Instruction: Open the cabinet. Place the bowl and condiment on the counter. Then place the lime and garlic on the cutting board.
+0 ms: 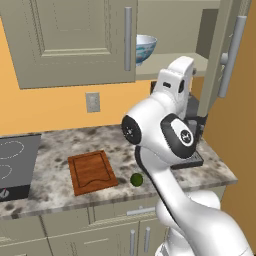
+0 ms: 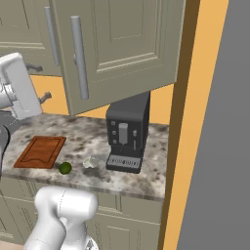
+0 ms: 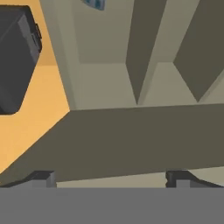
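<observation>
The cabinet point(image 1: 70, 40) has its left door shut and its right door point(image 2: 122, 49) swung wide open. On its shelf stands the blue-patterned bowl point(image 1: 145, 47), whose edge shows at the top of the hand view as the bowl point(image 3: 94, 3). My gripper point(image 3: 111, 179) is open, fingertips wide apart with nothing between them, facing the open right door's inner side from in front of the cabinet. On the counter point(image 1: 60, 192), the lime point(image 1: 136, 179) lies right of the cutting board point(image 1: 91, 171). The garlic point(image 2: 90, 161) sits between the lime point(image 2: 65, 168) and the coffee machine. The condiment is hidden.
A black coffee machine point(image 2: 128, 132) stands on the counter under the open door, close to my arm. A black stovetop point(image 1: 15, 165) lies at the counter's left. A wall outlet point(image 1: 92, 102) is above the board. An orange side wall point(image 2: 195, 122) closes the right.
</observation>
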You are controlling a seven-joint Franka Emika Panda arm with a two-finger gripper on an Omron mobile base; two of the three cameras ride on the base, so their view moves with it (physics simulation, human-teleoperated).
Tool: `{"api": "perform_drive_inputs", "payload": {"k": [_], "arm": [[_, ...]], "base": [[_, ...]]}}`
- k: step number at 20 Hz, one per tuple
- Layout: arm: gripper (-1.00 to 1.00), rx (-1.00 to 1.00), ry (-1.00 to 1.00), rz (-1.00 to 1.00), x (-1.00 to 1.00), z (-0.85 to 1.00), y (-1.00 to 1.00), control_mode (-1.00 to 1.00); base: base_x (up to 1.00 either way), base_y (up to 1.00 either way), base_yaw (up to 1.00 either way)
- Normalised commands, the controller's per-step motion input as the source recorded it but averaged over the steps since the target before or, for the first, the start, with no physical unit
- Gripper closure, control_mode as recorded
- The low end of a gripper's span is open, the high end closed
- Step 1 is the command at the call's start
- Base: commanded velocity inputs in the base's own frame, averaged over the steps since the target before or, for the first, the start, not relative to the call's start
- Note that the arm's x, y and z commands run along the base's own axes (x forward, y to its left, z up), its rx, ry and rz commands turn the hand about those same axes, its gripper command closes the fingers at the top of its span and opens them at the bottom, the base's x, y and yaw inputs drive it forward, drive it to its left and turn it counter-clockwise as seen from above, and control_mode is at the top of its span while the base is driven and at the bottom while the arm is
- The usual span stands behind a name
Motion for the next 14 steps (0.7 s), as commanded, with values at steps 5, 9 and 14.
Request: {"api": "perform_drive_inputs", "payload": {"k": [5,9,14], "arm": [[-1.00,0.00,0.01,-0.20,0.01,0.00,-0.34,-1.00],[-1.00,-0.03,0.01,-0.18,0.33,-0.03,-0.05,-1.00],[-1.00,-0.04,0.02,-0.17,0.39,-0.04,-0.03,-1.00]], "base": [[0.00,0.00,0.00],[0.00,0.00,0.00],[0.00,0.00,0.00]]}}
